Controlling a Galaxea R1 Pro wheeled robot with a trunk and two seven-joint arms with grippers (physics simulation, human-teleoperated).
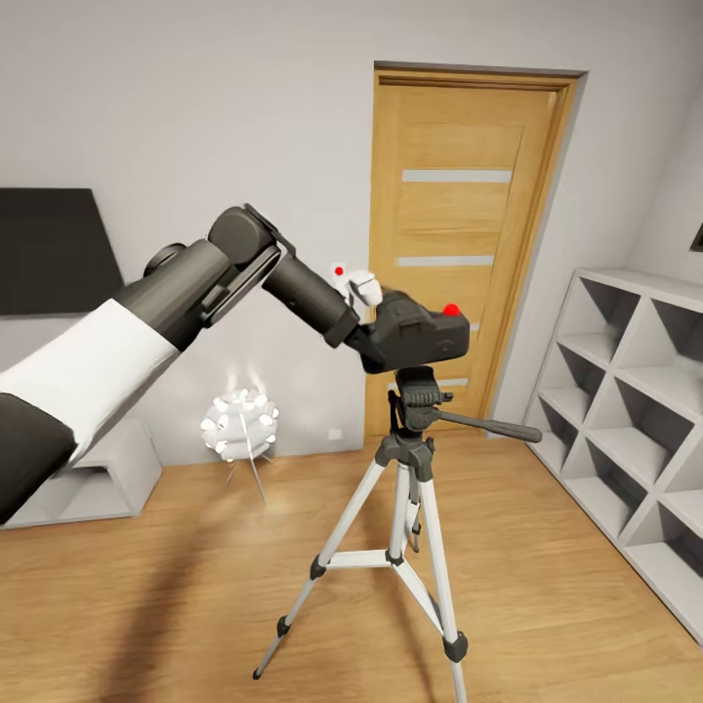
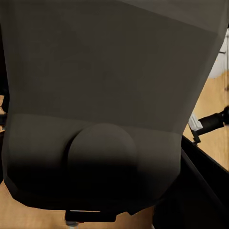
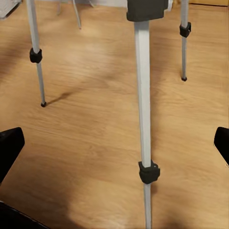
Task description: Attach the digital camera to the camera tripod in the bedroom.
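Plank floor (image 1: 547,596): camera tripod (image 1: 405,508), flower lamp (image 1: 240,422) standing.

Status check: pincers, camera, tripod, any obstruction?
Left pincer shut on digital camera. Camera sitting at camera tripod head. Right pincer open, low by legs. Nothing blocking.

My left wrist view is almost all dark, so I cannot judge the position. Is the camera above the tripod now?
Observer: Yes. In the head view the digital camera is directly over the head of the camera tripod, apparently touching it. The left gripper grips its side.
Operator: Does the tripod stand straight?
Observer: Yes, it is upright, with its three legs spread on the wooden floor.
Operator: And my right gripper?
Observer: The right gripper is open, low near the legs, holding nothing.
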